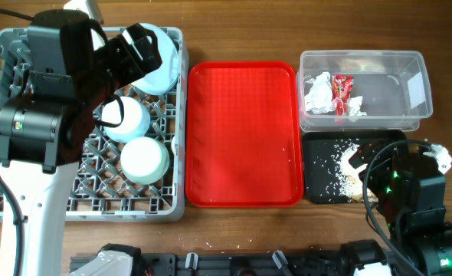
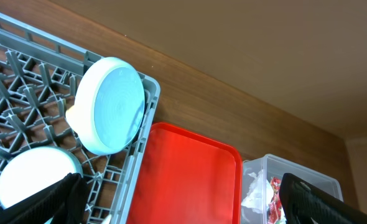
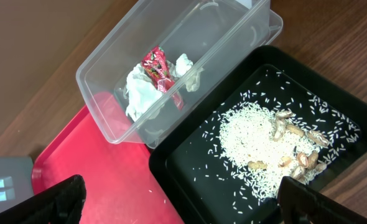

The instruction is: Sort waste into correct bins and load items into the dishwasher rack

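Note:
The grey dishwasher rack [image 1: 172, 208] stands at the left. In it a light blue plate [image 1: 162, 73] stands on edge at the far right corner, with a small light blue bowl [image 1: 129, 119] and a pale green bowl [image 1: 144, 159] upside down nearer. My left gripper [image 1: 138, 47] hovers open and empty above the plate [image 2: 112, 106]. The clear tub [image 1: 360, 54] holds the white napkin [image 1: 318, 92] and red wrapper [image 1: 341, 88]. The black tray [image 1: 322, 149] holds rice scraps [image 3: 252, 140]. My right gripper [image 3: 183, 199] is open and empty above the black tray's right side. Cup, fork and spoon are not visible.
The large red tray [image 1: 245, 134] lies between the rack and the two bins, with a few rice grains on it. Peanut shells [image 3: 295, 143] lie beside the rice. A white part of my right gripper shows right of the black tray.

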`<move>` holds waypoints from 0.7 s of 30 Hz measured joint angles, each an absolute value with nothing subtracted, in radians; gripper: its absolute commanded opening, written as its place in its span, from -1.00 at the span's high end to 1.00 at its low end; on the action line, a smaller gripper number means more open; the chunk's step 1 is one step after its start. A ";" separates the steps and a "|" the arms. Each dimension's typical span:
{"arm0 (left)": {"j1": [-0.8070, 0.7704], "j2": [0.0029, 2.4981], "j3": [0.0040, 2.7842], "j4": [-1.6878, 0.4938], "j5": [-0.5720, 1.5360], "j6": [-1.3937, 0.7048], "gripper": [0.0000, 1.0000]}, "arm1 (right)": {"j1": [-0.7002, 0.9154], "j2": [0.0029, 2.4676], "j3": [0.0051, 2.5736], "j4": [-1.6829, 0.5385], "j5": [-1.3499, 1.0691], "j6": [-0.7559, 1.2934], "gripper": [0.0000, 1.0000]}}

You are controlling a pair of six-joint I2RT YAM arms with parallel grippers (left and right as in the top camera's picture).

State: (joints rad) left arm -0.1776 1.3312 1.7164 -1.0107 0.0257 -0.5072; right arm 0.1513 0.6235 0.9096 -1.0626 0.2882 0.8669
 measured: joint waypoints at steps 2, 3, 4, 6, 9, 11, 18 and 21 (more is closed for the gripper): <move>-0.178 1.331 1.716 -1.011 0.026 -0.507 -1.00 | 0.151 0.622 0.910 -1.063 0.288 0.867 -1.00; -0.178 1.331 1.716 -1.011 0.026 -0.507 -1.00 | 0.151 0.616 0.910 -1.063 0.290 0.867 -0.99; -0.178 1.331 1.716 -1.011 0.026 -0.507 -1.00 | 0.151 0.606 0.910 -1.062 0.295 0.867 -0.99; -0.178 1.331 1.716 -1.011 0.026 -0.507 -0.99 | 0.151 0.565 0.906 -1.021 0.319 0.862 -0.99; -0.178 1.331 1.716 -1.011 0.026 -0.507 -1.00 | 0.149 0.487 0.829 -0.577 0.308 0.729 -1.00; -0.178 1.331 1.716 -1.011 0.026 -0.507 -1.00 | 0.149 0.383 0.731 -0.229 0.257 0.562 -0.99; -0.178 1.331 1.716 -1.012 0.026 -0.507 -1.00 | 0.038 0.107 0.389 0.052 0.078 0.369 -1.00; -0.178 1.331 1.716 -1.013 0.026 -0.507 -1.00 | 0.019 0.030 0.255 0.054 0.023 0.344 -1.00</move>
State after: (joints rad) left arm -0.1776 1.3312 1.7164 -1.0130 0.0257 -0.5072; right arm 0.0185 0.0296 0.2554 0.0540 0.0235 0.3443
